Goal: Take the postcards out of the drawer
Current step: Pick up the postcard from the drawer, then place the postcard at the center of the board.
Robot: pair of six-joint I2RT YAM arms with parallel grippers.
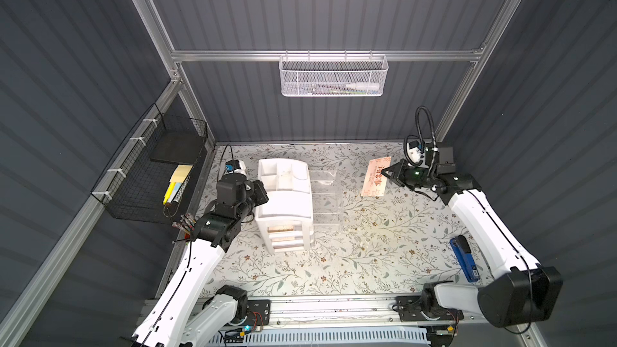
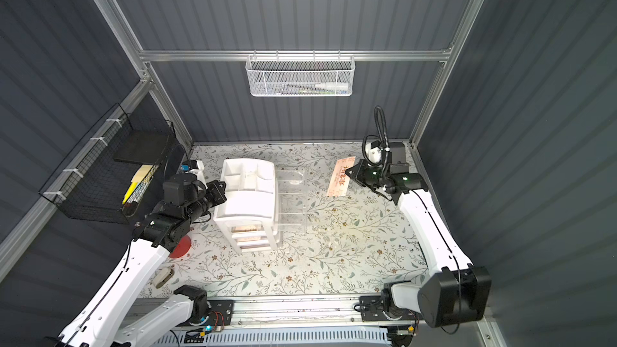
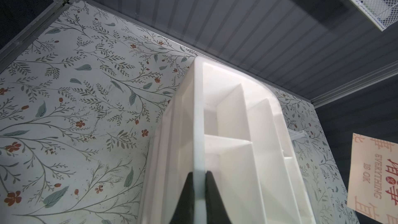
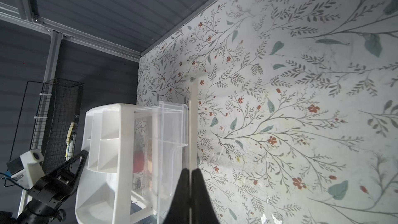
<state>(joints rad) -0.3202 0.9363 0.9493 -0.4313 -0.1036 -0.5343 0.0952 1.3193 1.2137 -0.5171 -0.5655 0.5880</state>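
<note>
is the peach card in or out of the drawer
Out: the right hand pinches the peach card by its edge, apart from the clear drawer.

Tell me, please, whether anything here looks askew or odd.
Only the pale peach printed postcard: the right gripper pinches its edge, holding it tilted above the floral table. The left gripper clamps the rim of the white plastic organiser. Nothing spilled.

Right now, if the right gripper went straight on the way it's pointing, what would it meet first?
Most likely the clear acrylic unit beside the white organizer. The right gripper, shut on a pale peach postcard, points toward it, so the card's edge would touch first. Height is hard to judge.
</note>
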